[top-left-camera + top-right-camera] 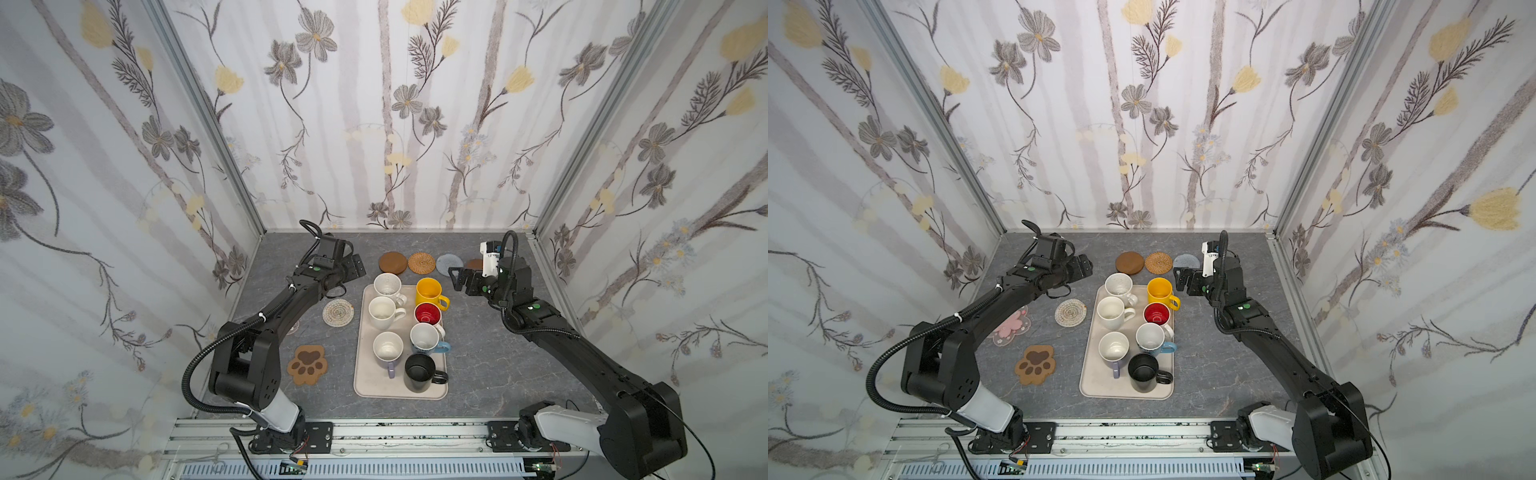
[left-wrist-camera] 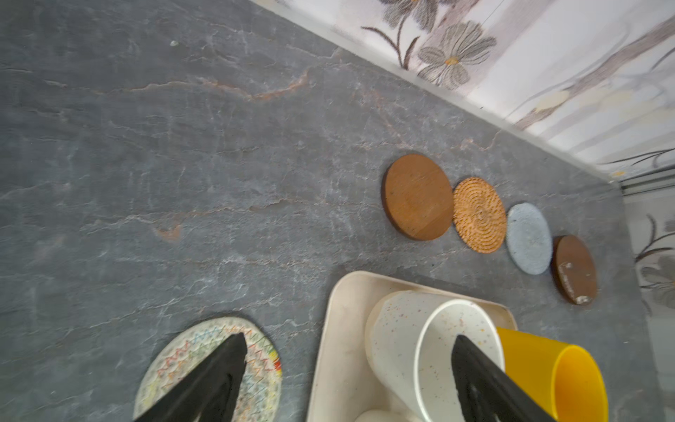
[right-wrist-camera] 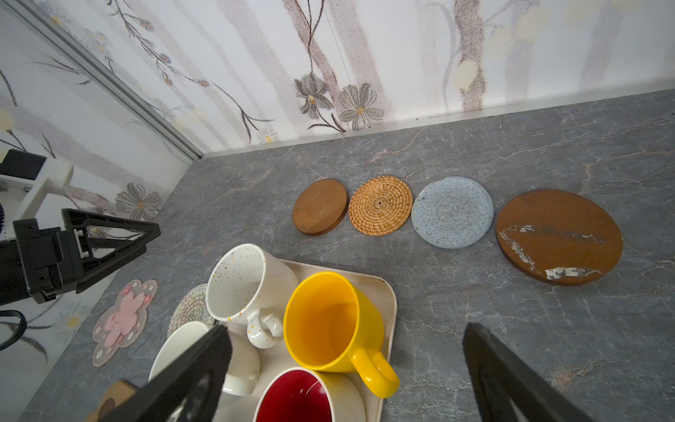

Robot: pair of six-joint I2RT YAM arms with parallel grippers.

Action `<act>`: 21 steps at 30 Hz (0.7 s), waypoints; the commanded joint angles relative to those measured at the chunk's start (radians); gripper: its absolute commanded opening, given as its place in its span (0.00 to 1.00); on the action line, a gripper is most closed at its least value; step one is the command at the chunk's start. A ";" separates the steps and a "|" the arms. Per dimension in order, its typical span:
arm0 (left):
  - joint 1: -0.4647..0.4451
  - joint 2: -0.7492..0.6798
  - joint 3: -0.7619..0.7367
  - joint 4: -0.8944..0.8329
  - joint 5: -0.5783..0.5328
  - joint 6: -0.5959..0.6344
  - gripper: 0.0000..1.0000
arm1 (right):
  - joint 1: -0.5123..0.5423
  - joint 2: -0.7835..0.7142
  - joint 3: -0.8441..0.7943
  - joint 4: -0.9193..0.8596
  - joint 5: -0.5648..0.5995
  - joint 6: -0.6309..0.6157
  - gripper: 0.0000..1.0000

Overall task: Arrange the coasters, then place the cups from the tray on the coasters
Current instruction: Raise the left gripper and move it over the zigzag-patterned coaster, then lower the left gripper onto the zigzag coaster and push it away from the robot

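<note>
Along the back lie the brown wooden coaster (image 1: 392, 262), the rattan one (image 1: 421, 262), the grey-blue one (image 1: 449, 264) and the amber disc (image 3: 559, 235). The crocheted coaster (image 1: 338, 312), paw coaster (image 1: 306, 364) and pink flower coaster (image 1: 1011, 326) lie left of the tray (image 1: 365, 382). The tray holds several cups, among them speckled (image 1: 387, 286), yellow (image 1: 429, 292) and black (image 1: 420, 371). My left gripper (image 1: 356, 269) hangs open above the tray's far left corner, holding nothing (image 2: 349, 341). My right gripper (image 1: 457, 279) is open and empty beside the yellow cup (image 3: 347, 330).
Flowered walls close in the back and both sides of the grey stone table (image 1: 490, 365). The left arm (image 1: 286, 299) stretches over the pink flower coaster. Bare tabletop lies right of the tray and at the far left corner.
</note>
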 commanded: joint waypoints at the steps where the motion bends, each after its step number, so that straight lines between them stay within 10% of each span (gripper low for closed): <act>1: -0.005 -0.008 -0.024 -0.126 -0.089 0.048 0.85 | 0.002 -0.012 -0.031 0.048 -0.005 -0.004 1.00; 9: -0.003 0.013 -0.060 -0.192 -0.123 0.078 0.65 | 0.002 0.009 -0.042 0.094 -0.049 0.022 1.00; 21: 0.015 0.131 -0.152 -0.166 -0.068 0.078 0.61 | 0.007 -0.029 -0.065 0.125 -0.064 0.047 1.00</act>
